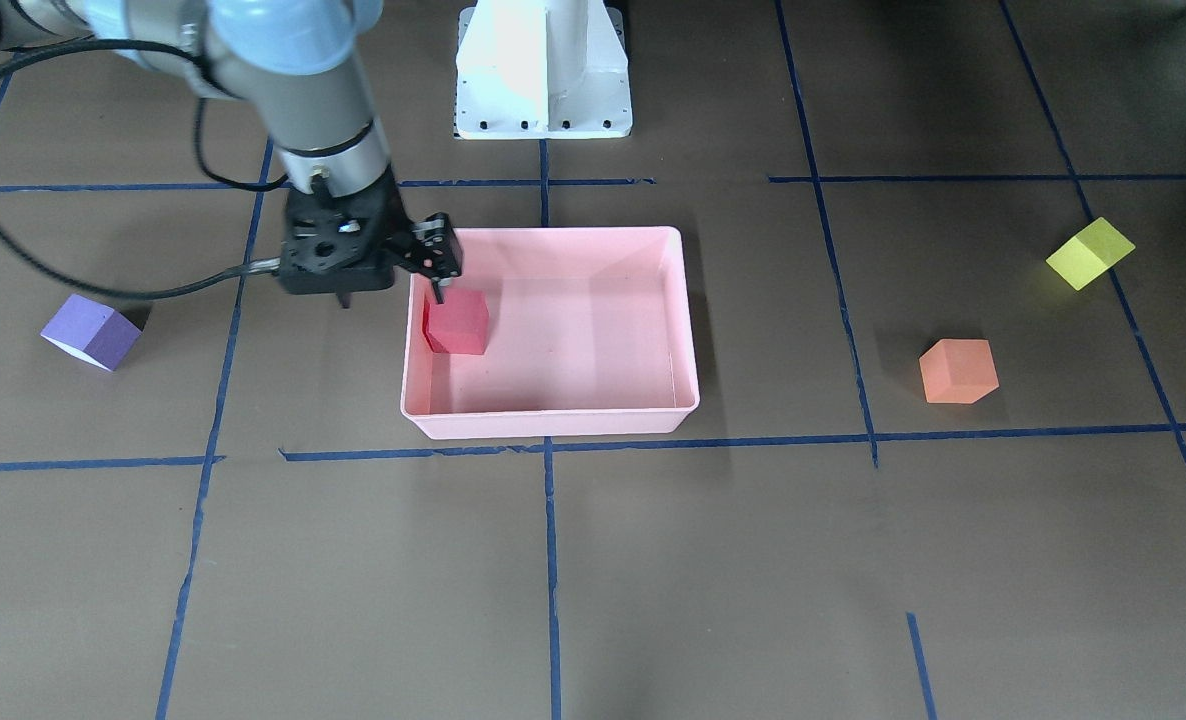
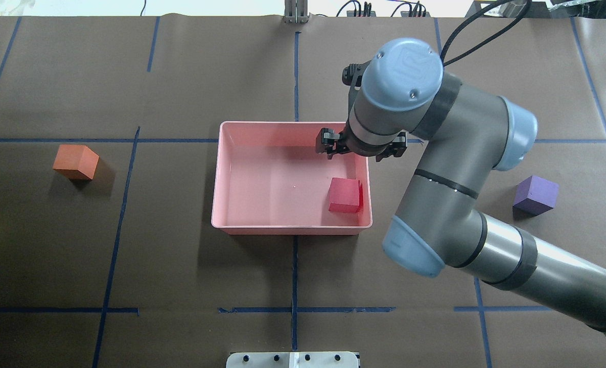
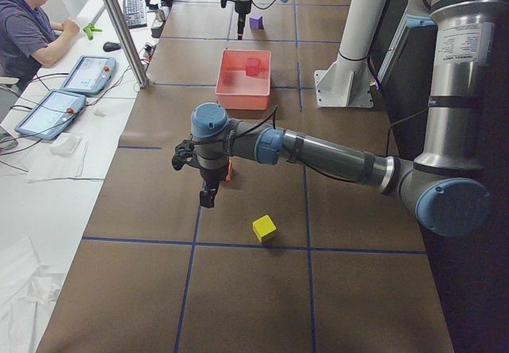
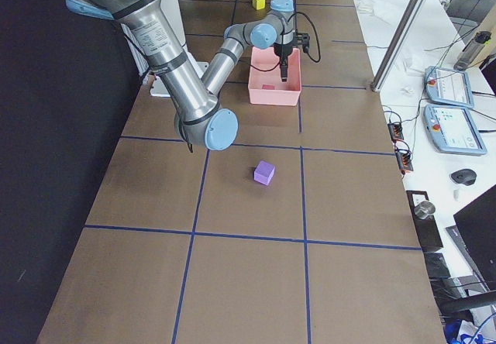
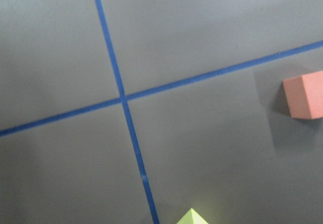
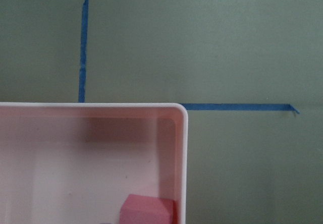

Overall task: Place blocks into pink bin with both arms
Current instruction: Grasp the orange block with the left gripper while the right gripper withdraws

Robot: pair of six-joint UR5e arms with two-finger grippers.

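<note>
1. Red block sits on the floor of the pink bin, just beside the wall on the robot's right. Nothing is gripping it.
2. Right gripper hangs above that side of the bin with its jaws spread wide and empty. In the overhead view one finger is over the bin and the other is outside the rim. It looks clear of the block.
3. The other three are out on the table. Purple block is on the robot's right; orange block and yellow block are on its left. All are well apart from the bin.
4. Left gripper shows only in the side view, high over the orange block, which it partly hides. Can't tell its jaw state. Its wrist cam shows orange at the frame edge, so it's not centred.
5. Step, as I read it: first drop done, one of four in.
6. Next: right arm lifts clear of the rim and swings to purple. Left arm centres on orange before closing.
</note>
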